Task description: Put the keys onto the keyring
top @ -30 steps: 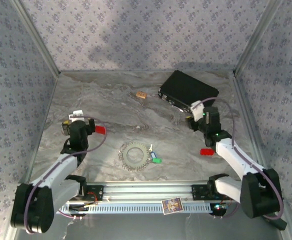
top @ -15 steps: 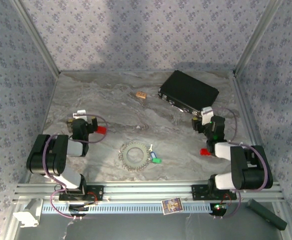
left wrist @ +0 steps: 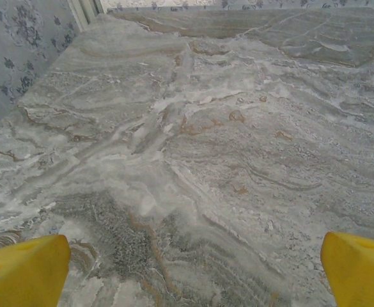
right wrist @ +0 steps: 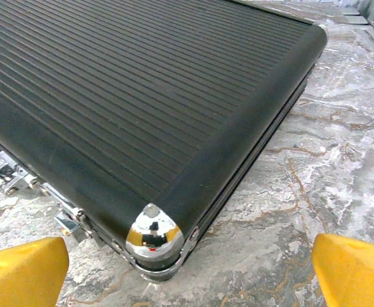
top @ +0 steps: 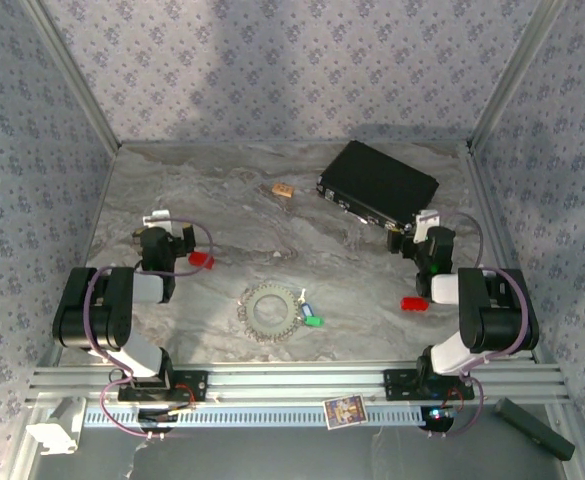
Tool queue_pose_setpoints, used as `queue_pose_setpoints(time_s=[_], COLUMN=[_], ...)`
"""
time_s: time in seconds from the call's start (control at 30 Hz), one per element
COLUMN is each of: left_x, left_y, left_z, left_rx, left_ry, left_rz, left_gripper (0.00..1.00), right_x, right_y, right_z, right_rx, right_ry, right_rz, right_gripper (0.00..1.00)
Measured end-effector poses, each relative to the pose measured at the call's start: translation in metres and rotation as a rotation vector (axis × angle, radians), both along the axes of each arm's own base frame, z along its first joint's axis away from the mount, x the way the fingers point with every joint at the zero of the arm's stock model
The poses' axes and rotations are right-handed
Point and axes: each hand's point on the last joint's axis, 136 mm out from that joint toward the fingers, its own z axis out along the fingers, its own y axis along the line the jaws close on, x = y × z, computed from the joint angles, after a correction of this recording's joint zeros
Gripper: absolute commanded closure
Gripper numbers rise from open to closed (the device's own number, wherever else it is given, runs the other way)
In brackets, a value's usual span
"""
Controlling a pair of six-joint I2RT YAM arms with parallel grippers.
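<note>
The keyring (top: 268, 311), a flat toothed silvery ring, lies on the marble table (top: 232, 215) near the front centre. Just right of it lie the keys, the blue one (top: 305, 307) and the green one (top: 315, 321), close to the ring's edge. My left gripper (top: 159, 238) rests low at the left, well away from the ring. Its yellow fingertips (left wrist: 23, 272) stand wide apart over bare marble, so my left gripper (left wrist: 193, 272) is open. My right gripper (top: 424, 236) sits at the right, open (right wrist: 187, 275), with nothing between its fingers.
A black ribbed case (right wrist: 142, 96) with chrome corners lies right in front of the right gripper, at the back right of the table (top: 377, 182). A small tan object (top: 283, 189) lies left of it. Patterned walls enclose the table on three sides.
Both arms have folded back from their extended reach into a low tucked pose. The right gripper has drawn slightly outward and the left slightly back, both lower. The ring and keys have not moved.
</note>
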Motion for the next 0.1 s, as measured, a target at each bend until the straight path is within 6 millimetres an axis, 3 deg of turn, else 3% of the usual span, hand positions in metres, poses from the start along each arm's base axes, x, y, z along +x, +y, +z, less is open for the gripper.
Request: queue_pose_setpoints(time_s=[0.1], left_x=[-0.0001], left_y=[-0.0013], left_z=[-0.0012], left_rx=[-0.006], left_ry=[0.004], left_rz=[-0.009], left_gripper=[0.0], right_x=[0.0001], right_y=[-0.0007], right_z=[0.0001], right_rx=[-0.002], right_ry=[0.0], right_rz=[-0.009], right_gripper=[0.01])
